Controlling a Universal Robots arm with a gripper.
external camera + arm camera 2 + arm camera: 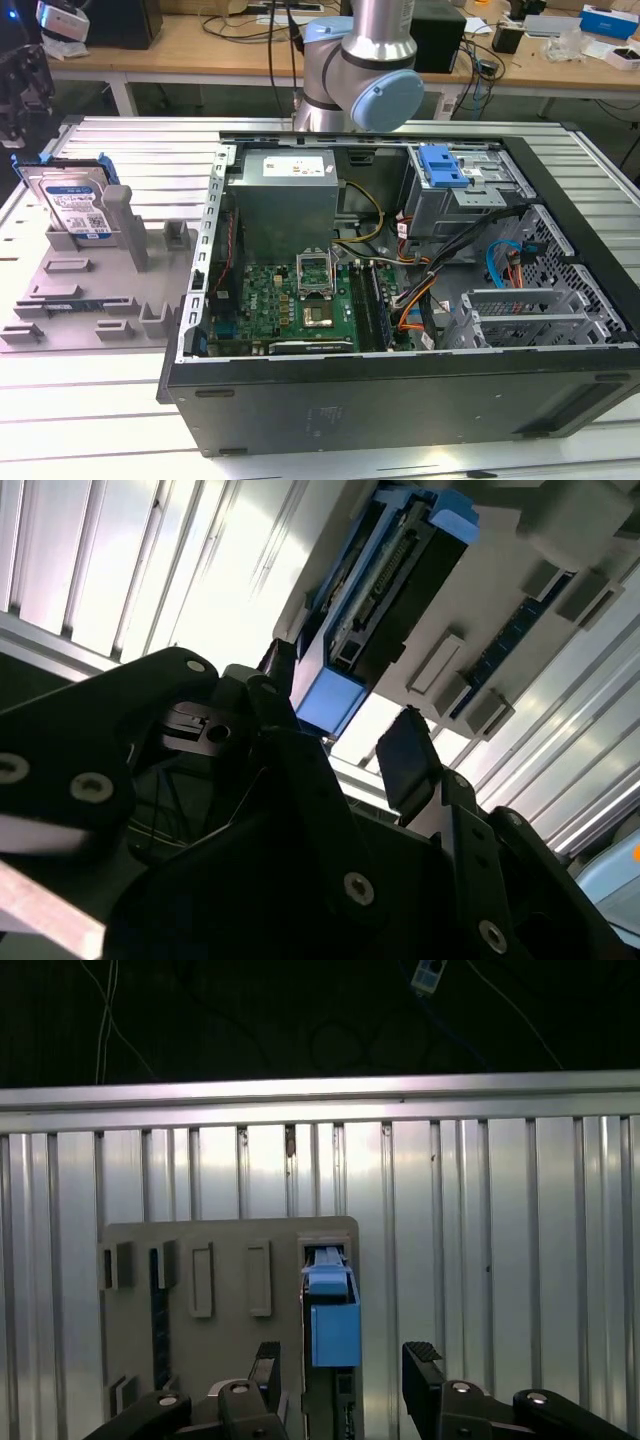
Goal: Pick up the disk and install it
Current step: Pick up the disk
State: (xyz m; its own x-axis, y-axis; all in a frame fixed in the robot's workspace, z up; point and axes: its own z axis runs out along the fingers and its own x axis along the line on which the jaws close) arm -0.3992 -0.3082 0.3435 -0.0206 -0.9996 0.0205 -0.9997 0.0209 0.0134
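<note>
The disk (75,205), silver with a white-and-blue label and a blue carrier frame, stands on edge in a slot of the grey holder tray (100,300) at the exterior view's left. In the first wrist view I see its blue top edge (332,1315) lined up with the gap of my gripper (345,1372), which is open and holds nothing. One black finger (267,1368) is on each side, clear of the disk. The second wrist view gives the disk (390,580) edge-on, a short way beyond the open gripper (340,715).
The open computer case (400,400) lies at the exterior view's right, holding a grey power-supply box (285,200), a green motherboard (300,300) and a drive bay with a blue latch (443,165). The ribbed metal table (90,400) carries everything. A cluttered desk (200,45) is behind.
</note>
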